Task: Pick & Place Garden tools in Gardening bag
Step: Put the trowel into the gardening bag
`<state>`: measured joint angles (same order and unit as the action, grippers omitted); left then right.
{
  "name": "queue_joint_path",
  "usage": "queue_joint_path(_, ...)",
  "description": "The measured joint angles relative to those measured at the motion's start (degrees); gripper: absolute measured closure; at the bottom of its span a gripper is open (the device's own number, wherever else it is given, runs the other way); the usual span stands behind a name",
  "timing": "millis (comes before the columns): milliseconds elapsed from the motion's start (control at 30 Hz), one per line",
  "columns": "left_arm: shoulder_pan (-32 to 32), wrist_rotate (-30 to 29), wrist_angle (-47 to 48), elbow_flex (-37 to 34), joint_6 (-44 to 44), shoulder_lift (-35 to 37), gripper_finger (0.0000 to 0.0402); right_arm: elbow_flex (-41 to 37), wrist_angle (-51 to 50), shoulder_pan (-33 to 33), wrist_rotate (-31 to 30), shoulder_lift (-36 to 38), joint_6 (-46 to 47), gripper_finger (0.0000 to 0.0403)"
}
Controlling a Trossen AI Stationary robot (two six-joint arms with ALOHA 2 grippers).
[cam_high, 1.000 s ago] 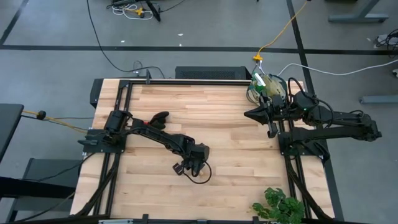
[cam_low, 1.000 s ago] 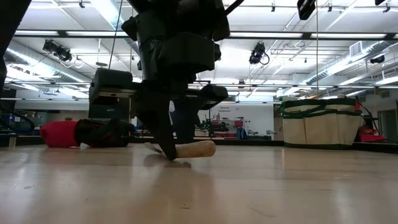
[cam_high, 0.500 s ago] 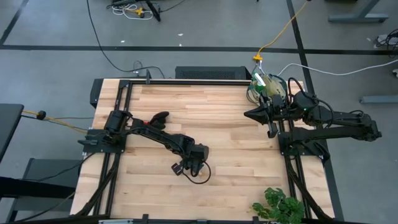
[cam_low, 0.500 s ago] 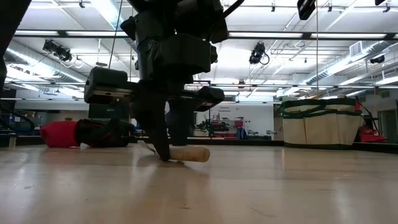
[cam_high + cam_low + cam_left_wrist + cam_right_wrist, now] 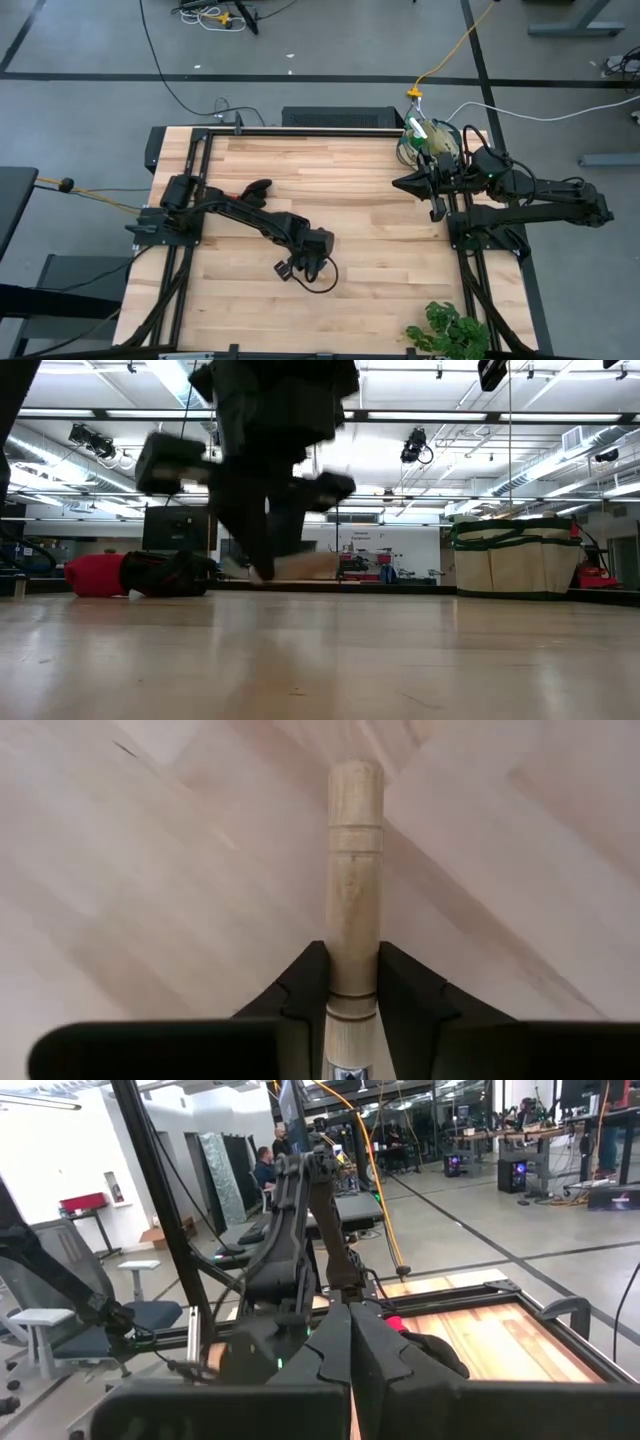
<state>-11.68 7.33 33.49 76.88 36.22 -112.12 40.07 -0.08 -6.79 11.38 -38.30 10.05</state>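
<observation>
My left gripper (image 5: 300,265) (image 5: 258,565) is at the table's middle, shut on a wooden-handled garden tool (image 5: 355,850). The tool's pale handle (image 5: 305,565) hangs above the tabletop and its head is hidden. A red-and-black glove (image 5: 130,575) (image 5: 255,190) lies flat on the table beside the left arm. The beige gardening bag (image 5: 515,555) (image 5: 425,140) stands upright at the far right corner. My right gripper (image 5: 400,183) (image 5: 350,1350) waits shut in the air next to the bag. My left gripper pinches the wooden handle (image 5: 352,970) between its two fingers (image 5: 305,985), close to the metal collar at the head end. The fingers come steeply from above and lie across the handle. The tool is lifted clear of the table, its free end sticking out about level.
A leafy green plant (image 5: 450,330) sits at the near right corner. A black frame (image 5: 300,130) runs along the table's far edge and down both sides. Bare wood lies between my left gripper and the bag.
My left gripper has gone up with the wooden-handled tool. The handle's free end lay on the table a second ago and now hangs clear of it.
</observation>
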Motion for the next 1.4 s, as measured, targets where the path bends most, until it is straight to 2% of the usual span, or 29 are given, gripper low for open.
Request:
queue_joint_path(300,-0.02,-0.43,2.40,0.03,-2.69,4.56,0.0326,0.00,0.00,-0.02,0.02,0.02,-0.64,0.0403)
queue_joint_path(700,0.67,-1.19,2.54,0.04,-5.65,5.14,0.0327,0.00,0.02,-0.02,-0.42,0.02,-2.41,0.0403)
queue_joint_path(900,1.29,-1.69,6.94,1.35,-5.70,7.08,0.0326,0.00,0.21,-0.02,-0.43,0.01,-2.43,0.0403)
queue_joint_path(1400,4.66,-6.12,10.58,1.92,-8.80,19.14,0.0326,0.00,0.59,-0.02,-1.20,0.02,-3.10,0.0403)
